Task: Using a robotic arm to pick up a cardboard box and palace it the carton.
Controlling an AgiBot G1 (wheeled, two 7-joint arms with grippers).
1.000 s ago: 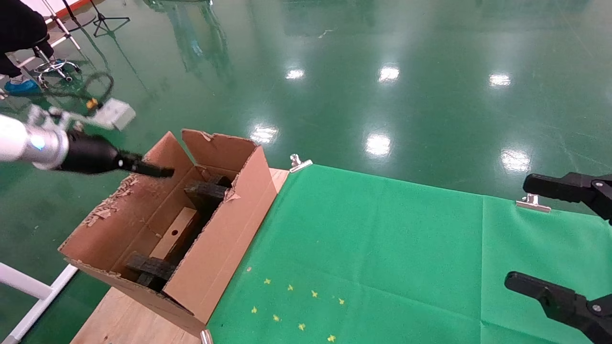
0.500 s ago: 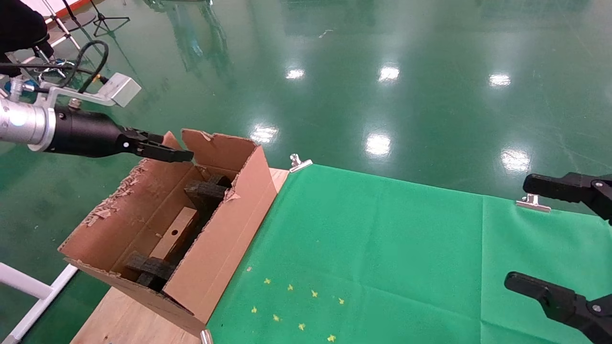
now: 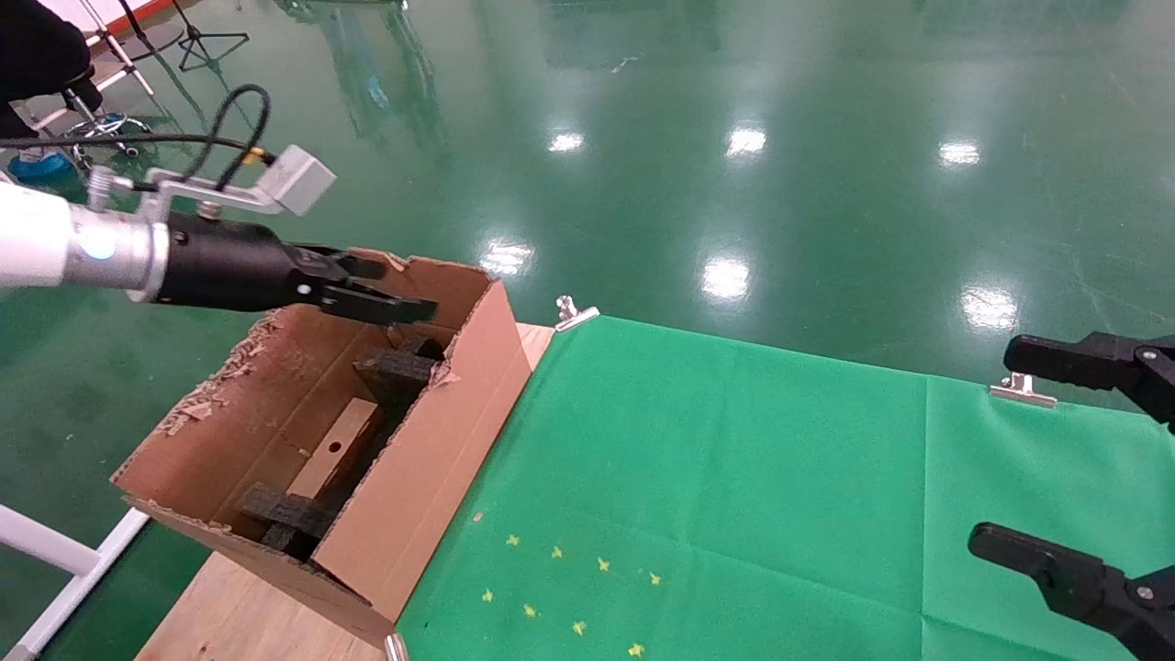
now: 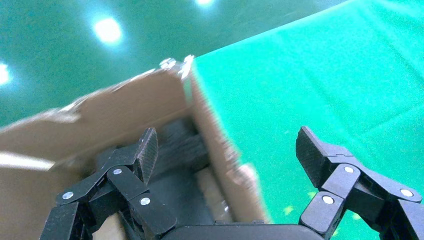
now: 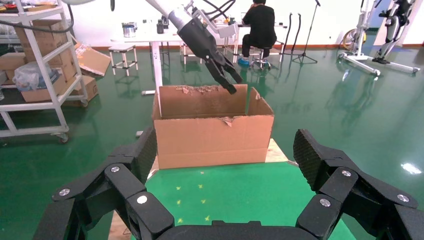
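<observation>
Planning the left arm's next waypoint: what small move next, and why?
Probably a lift up and away from the carton. The cardboard box already lies inside between black foam pieces, and the left pincer hangs open and empty above the far flap. The right pincer is parked open over the green cloth.

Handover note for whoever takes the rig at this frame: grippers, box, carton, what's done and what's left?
Left gripper: open, empty, above the carton's far end.
Right gripper: open, empty, parked at the right over the green cloth.
Cardboard box: lying inside the carton between black foam pieces, hole up.
Done: box is in the carton.
Left: probably just pull the left arm clear.
</observation>
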